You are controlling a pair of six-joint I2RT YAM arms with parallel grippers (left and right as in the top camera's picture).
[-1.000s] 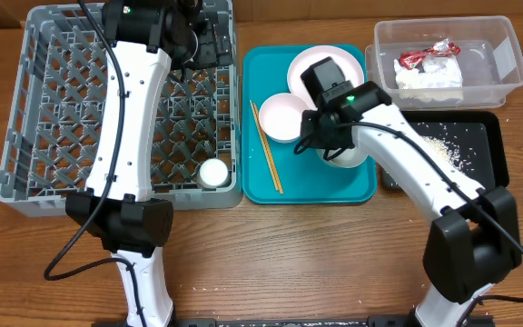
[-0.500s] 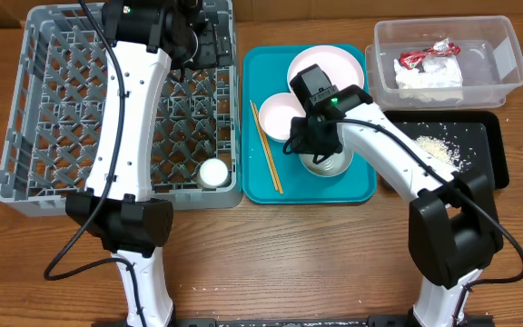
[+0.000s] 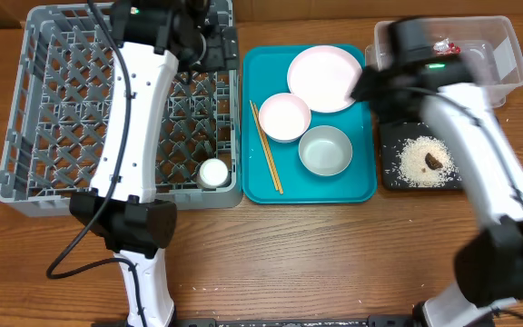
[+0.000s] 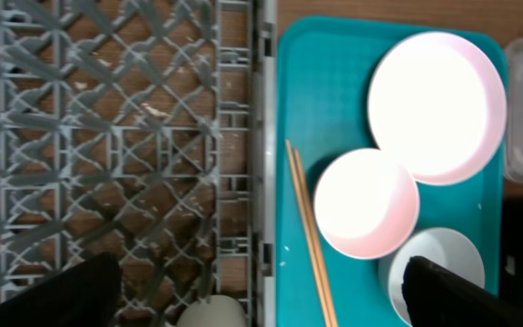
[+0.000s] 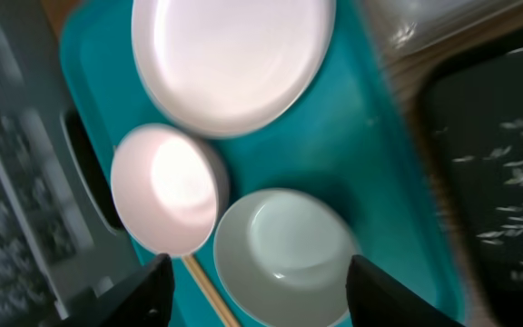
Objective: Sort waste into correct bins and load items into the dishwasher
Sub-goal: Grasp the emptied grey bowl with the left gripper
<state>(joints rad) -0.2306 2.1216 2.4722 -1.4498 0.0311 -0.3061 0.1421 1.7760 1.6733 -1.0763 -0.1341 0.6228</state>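
Whitish rice grains point(image 3: 419, 163) lie heaped on the black tray point(image 3: 390, 180), with a small brown lump point(image 3: 435, 161) on top (the arm above is blurred). A pale empty bowl point(image 3: 325, 151) sits upright on the teal tray point(image 3: 352, 189), just beside the pink-white bowl point(image 3: 284, 117). The right gripper point(image 5: 271, 292) is spread wide and holds nothing. The left gripper point(image 4: 261, 292) is the same, over the edge of the grey rack point(image 4: 107, 136).
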